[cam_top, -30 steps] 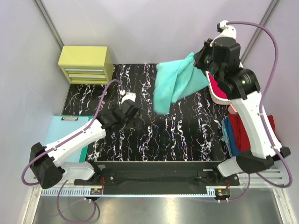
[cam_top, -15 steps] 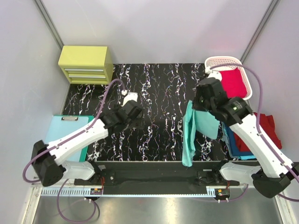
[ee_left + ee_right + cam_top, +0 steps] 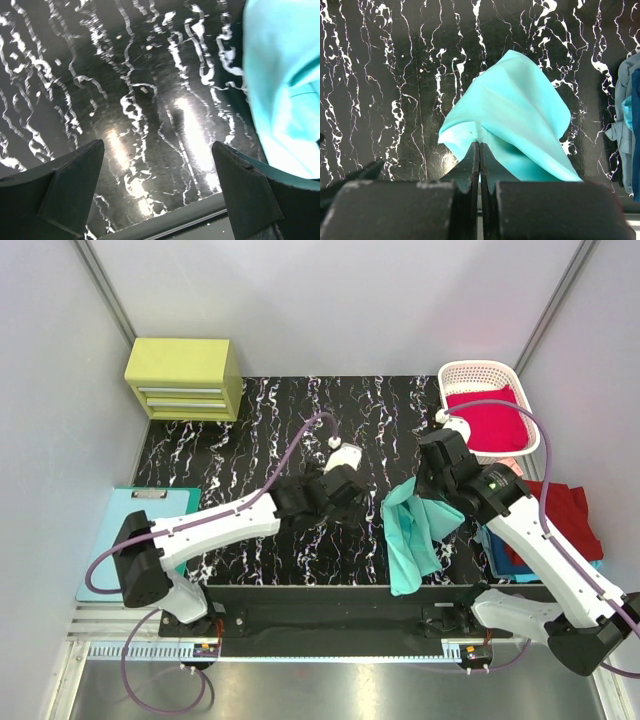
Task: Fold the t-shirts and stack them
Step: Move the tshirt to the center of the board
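My right gripper (image 3: 479,144) is shut on the mint-teal t-shirt (image 3: 412,535), pinching a bunched fold and holding it above the black marbled table (image 3: 300,420) near the front right. The cloth hangs crumpled below the jaws (image 3: 512,122). My left gripper (image 3: 157,150) is open and empty just left of the shirt, well above the middle of the table; the shirt's edge (image 3: 282,85) shows at the right of its view. A crimson t-shirt (image 3: 488,422) lies in the white basket (image 3: 450,375). Dark red (image 3: 565,515) and blue (image 3: 490,540) shirts lie heaped at the right edge.
A yellow-green drawer box (image 3: 183,377) stands at the back left. A pale blue clipboard (image 3: 115,530) lies at the left edge. The table's front rail (image 3: 340,595) runs just below the hanging shirt. Grey walls close in the sides and back.
My right arm has swung the mint-teal shirt from high at the back down to the front right of the table. My left arm has reached right, toward the shirt.
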Robot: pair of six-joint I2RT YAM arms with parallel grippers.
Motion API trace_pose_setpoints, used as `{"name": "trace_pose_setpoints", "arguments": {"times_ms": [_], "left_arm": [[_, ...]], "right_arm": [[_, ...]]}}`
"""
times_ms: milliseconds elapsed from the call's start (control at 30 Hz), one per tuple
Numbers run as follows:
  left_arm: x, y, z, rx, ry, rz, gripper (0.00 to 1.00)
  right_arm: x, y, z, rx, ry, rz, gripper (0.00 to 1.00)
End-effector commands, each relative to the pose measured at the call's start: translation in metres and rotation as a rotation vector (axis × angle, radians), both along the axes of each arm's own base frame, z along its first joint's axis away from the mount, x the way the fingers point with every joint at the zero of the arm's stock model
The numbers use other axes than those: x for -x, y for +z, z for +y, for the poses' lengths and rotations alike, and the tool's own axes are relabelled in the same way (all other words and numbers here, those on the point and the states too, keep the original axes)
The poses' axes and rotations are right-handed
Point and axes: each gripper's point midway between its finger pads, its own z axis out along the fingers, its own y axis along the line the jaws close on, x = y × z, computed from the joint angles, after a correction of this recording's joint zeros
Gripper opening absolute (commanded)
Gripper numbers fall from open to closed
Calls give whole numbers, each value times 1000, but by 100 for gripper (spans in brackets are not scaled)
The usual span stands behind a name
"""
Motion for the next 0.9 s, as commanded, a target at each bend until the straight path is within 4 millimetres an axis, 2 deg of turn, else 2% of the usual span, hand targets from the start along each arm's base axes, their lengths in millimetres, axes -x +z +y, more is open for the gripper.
{"name": "trace_pose_setpoints", "arguments": {"times_ms": [0,67,100,167,200,267,367,400,500,633,667,867], "left_arm": [[3,15,-36,58,-92,-56,95],[10,10,-44,54,-147,-52,95],[16,11,-55,80,-185,-63,95],[26,1,-63,78,-254,-54,95],[33,3,-77,114,-299,-64,94],[40,-5,-87,108,-357,-71,94],[50,-9,-111,137,-459,-85,93],[56,-4,-122,174,-497,-94,94],[62,-4,-139,222,-558,-102,93],[66,-18,-156,252,-597,-87,92],[65,-28,-159,238,-601,-74,91],[66,-54,-165,219,-600,-41,89]], "right_arm": [[-6,6,2,-22,-15,-40,0],[-6,4,4,-22,-12,-34,0],[-6,3,4,-23,-14,-32,0],[-6,1,7,-33,-7,-26,0],[-6,0,8,-35,-5,-21,0],[-6,-1,10,-42,-1,-15,0],[-6,-1,10,-39,3,-15,0],[-7,1,10,-40,4,-19,0],[-6,5,8,-39,4,-29,0],[-6,9,8,-44,2,-40,0],[-6,10,8,-43,3,-40,0],[-2,14,2,-33,-4,-49,0]]}}
